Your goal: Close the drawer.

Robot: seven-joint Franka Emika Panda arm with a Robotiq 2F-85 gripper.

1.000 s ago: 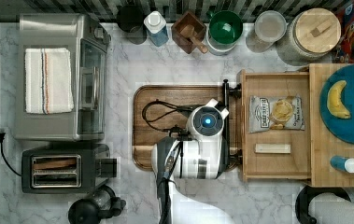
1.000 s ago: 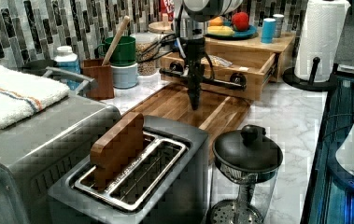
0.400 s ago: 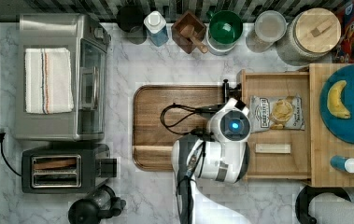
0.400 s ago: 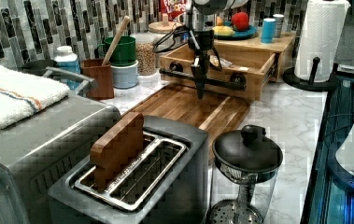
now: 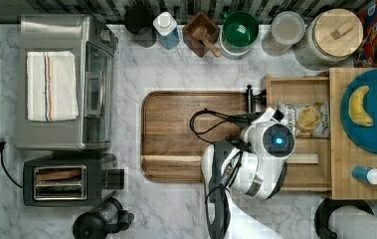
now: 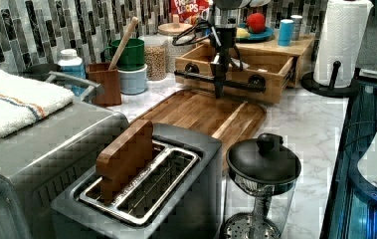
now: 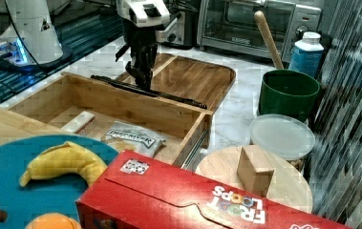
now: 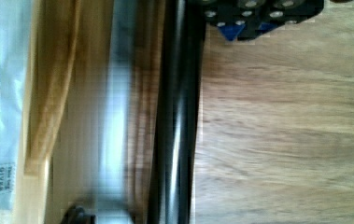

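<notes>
The drawer (image 5: 295,80) is a shallow light-wood box, pulled out partway from under the butcher-block top towards the cutting board. A long black bar handle (image 6: 245,85) runs across its front. My gripper (image 6: 219,91) points straight down, shut, with its tips against the cutting-board side of the handle (image 7: 169,97) near the middle. The wrist view has the gripper (image 8: 249,29) right beside the handle (image 8: 177,116). From above, my wrist (image 5: 275,140) hides the tips. In the drawer lie a snack bag (image 5: 306,119) and a pale bar (image 5: 303,158).
A brown cutting board (image 5: 191,134) lies in front of the drawer. The butcher-block top (image 5: 340,174) carries a blue plate (image 5: 375,134) with a banana. Jars, a green cup (image 5: 239,27) and a utensil block line the back wall. A toaster oven, toaster and kettle stand at the top view's left.
My arm moved from over the cutting board to the top view's right, up against the handle. The drawer front has slid a little way in under the butcher-block top.
</notes>
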